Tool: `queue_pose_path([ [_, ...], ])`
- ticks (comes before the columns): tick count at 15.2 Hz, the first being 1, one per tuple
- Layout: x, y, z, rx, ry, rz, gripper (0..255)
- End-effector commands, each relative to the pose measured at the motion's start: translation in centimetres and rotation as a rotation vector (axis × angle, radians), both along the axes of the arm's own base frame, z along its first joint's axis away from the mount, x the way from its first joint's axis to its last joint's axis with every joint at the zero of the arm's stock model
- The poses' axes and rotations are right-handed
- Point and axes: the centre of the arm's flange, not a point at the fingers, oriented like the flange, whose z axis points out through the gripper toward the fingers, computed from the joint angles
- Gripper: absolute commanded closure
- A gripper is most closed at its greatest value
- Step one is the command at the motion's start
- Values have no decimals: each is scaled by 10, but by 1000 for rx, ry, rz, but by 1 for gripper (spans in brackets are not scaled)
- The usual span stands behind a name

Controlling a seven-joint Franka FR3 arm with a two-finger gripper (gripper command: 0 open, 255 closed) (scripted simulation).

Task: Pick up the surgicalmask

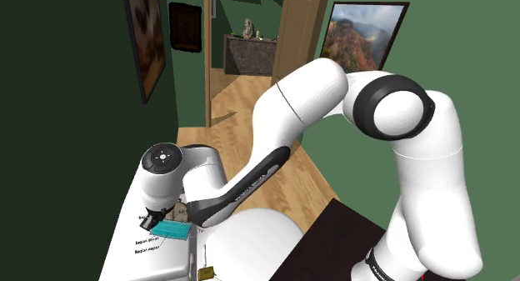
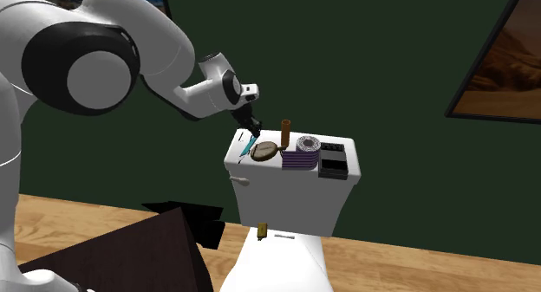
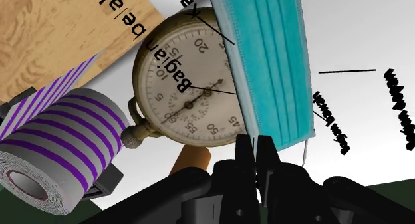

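The surgical mask is a pleated teal rectangle with a thin white ear loop. It lies against a brass stopwatch on the white toilet tank lid. My black gripper has its two fingers pressed together on the mask's near edge. In the second exterior view the mask hangs tilted under the gripper at the lid's left end. In the shoulder view the mask shows just below the gripper.
A purple-striped roll, a brown upright cylinder and a black box crowd the lid beside the stopwatch. Printed labels mark the white surface. The dark stand sits below left, with a green wall behind.
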Motion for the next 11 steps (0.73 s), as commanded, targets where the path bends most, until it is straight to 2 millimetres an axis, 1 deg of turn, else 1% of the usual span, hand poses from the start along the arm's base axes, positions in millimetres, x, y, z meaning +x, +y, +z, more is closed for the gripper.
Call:
queue_pose_path([
  [1, 0, -1, 11, 0, 0, 0, 255],
  [9, 0, -1, 53, 0, 0, 0, 255],
  [11, 0, -1, 54, 0, 0, 0, 255],
])
